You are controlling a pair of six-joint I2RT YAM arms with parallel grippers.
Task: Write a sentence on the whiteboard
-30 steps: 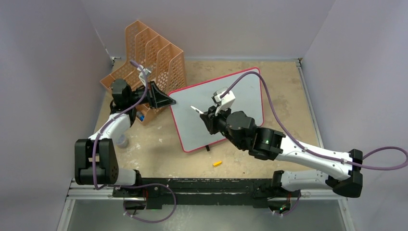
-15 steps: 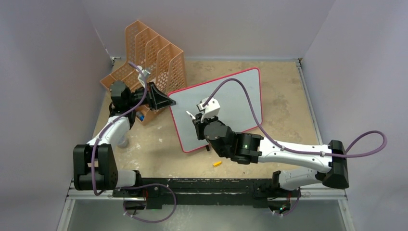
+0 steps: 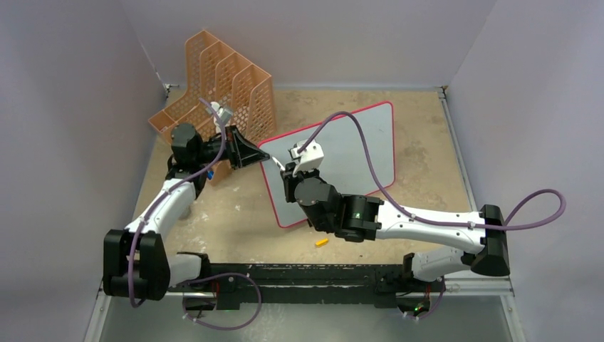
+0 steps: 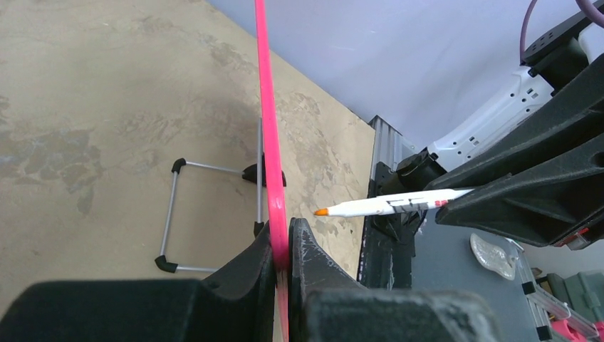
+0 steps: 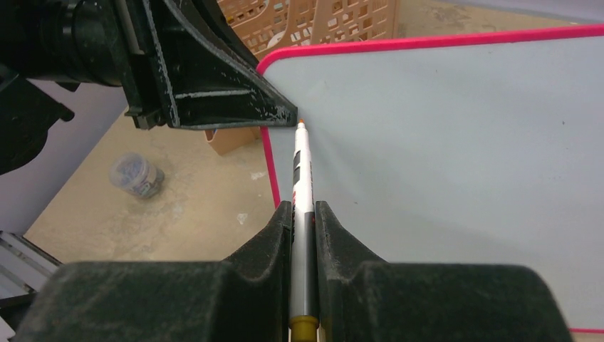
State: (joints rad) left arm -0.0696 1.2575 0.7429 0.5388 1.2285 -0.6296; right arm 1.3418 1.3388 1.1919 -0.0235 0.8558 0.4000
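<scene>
Whiteboard [image 3: 356, 146]: probably light, stiff, slick. Left gripper [image 4: 281, 249] clamps its ten-o'clock corner edge; right gripper [image 5: 304, 214] pinches marker [image 5: 302, 167], tip nearby.

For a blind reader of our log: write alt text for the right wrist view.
The right gripper holds a white marker, its orange tip at the top left corner of the whiteboard, whose visible face shows no writing. The black left gripper clamps the board's pink frame beside the tip; an orange file rack stands behind.
</scene>
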